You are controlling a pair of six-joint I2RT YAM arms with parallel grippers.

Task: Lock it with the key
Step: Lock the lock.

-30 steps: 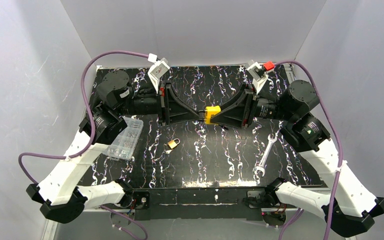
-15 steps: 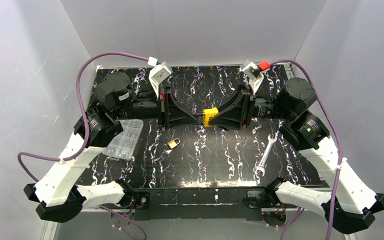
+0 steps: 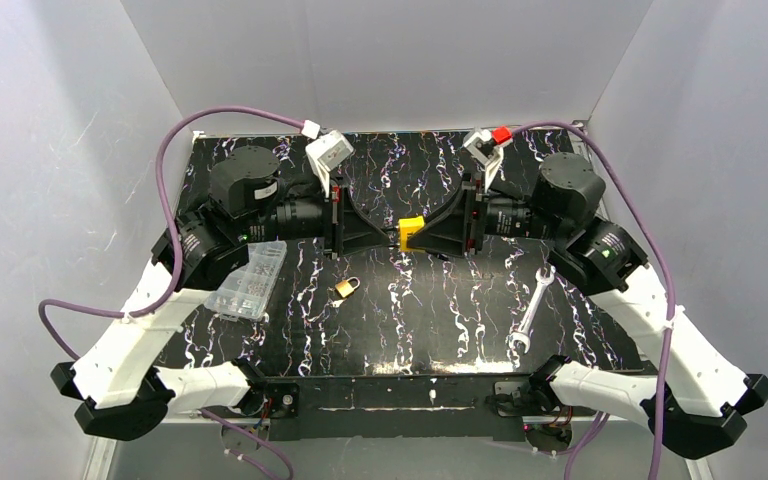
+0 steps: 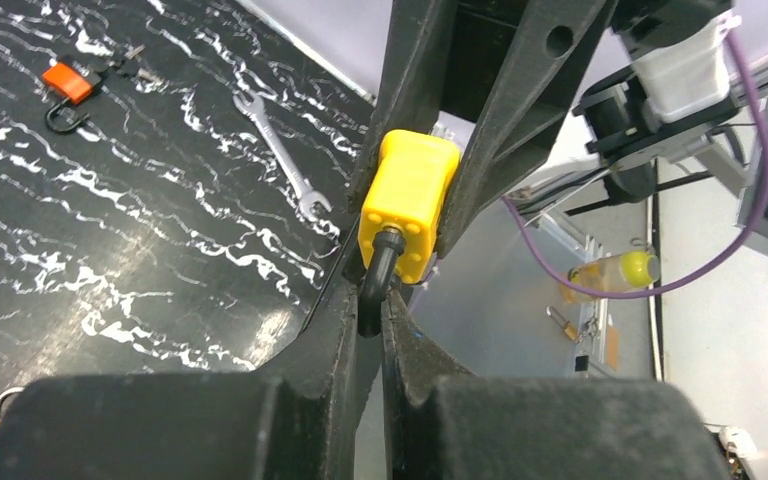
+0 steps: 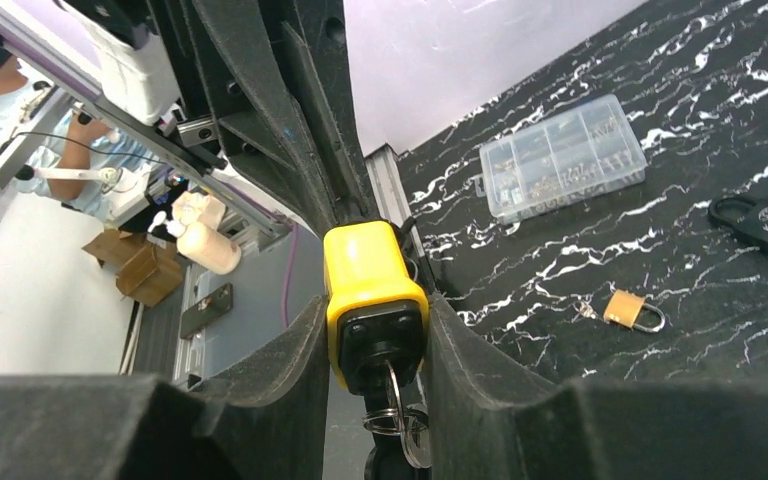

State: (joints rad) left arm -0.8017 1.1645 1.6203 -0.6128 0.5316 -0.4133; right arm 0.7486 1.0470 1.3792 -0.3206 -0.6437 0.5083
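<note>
Above the table (image 3: 430, 320), mid-back, held clear of it: both arms meet tip to tip. Right gripper (image 5: 375, 325) clamped on yellow padlock (image 5: 372, 275) body, one finger each side. Left gripper (image 4: 368, 305) pinched tight on its black shackle (image 4: 378, 268). Key (image 5: 395, 390) sits in the keyhole, ring hanging below.

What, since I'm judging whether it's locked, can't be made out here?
- Black shackle of the yellow block-shaped padlock: left wrist view, far leg hidden between left hand fingers.
- Silver key: right wrist view, its turn angle hidden between right hand fingers.
- Top external: both too small.
</note>
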